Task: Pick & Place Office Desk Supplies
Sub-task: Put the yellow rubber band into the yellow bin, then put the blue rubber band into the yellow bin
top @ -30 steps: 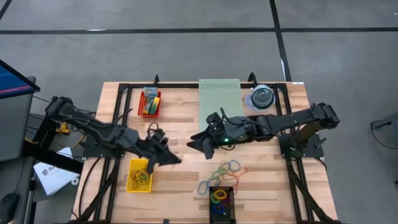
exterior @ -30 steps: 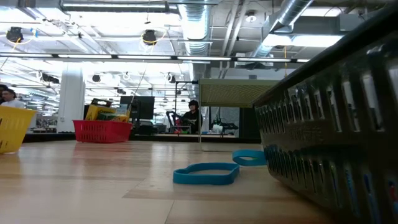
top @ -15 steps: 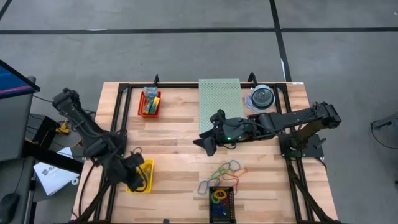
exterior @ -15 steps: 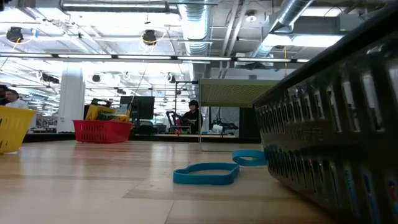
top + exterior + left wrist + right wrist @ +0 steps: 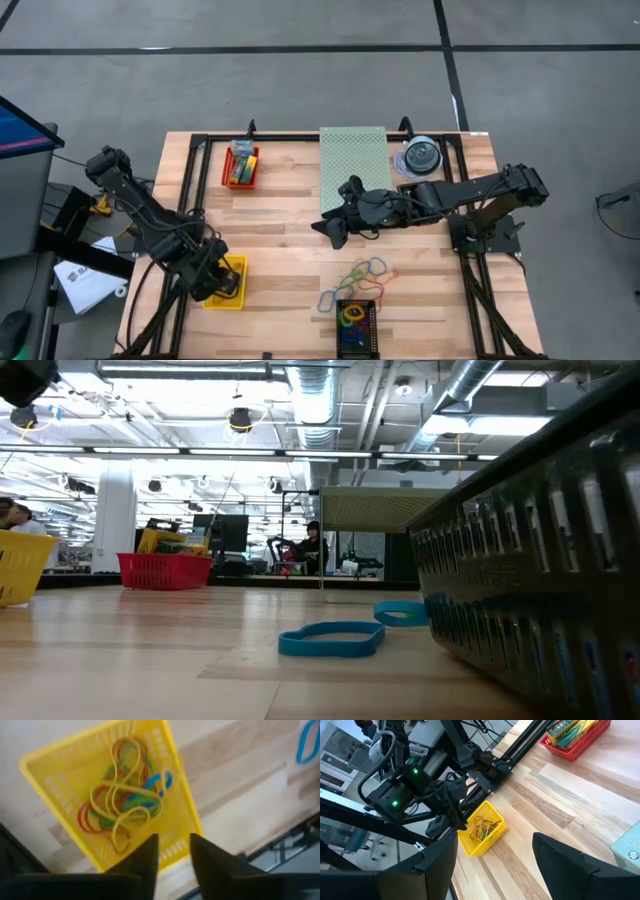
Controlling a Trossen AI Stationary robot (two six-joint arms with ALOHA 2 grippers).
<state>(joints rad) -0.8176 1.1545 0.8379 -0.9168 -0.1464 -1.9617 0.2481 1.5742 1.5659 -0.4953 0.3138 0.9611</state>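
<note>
The left gripper is hanging right over the yellow basket at the near left of the tabletop, having swung there from the middle of the table a second ago. Its fingers are standing a little apart with nothing between them, so my guess is a band has just been dropped in. The tangle of rubber bands is lying on the basket floor, yellow, red, green and blue loops heaped with no shared direction. The right gripper is waiting mid-table with its fingers spread wide and empty, hardly shifted from half a second back. More loose bands are lying between it and the black crate at the near edge. In the low view the blue band is lying flat, squashed into a long oval, its long axis running side to side across that picture. The red basket with the crayon boxes is sitting at the far left, well apart. I'd say several loops are waiting to be moved.
</note>
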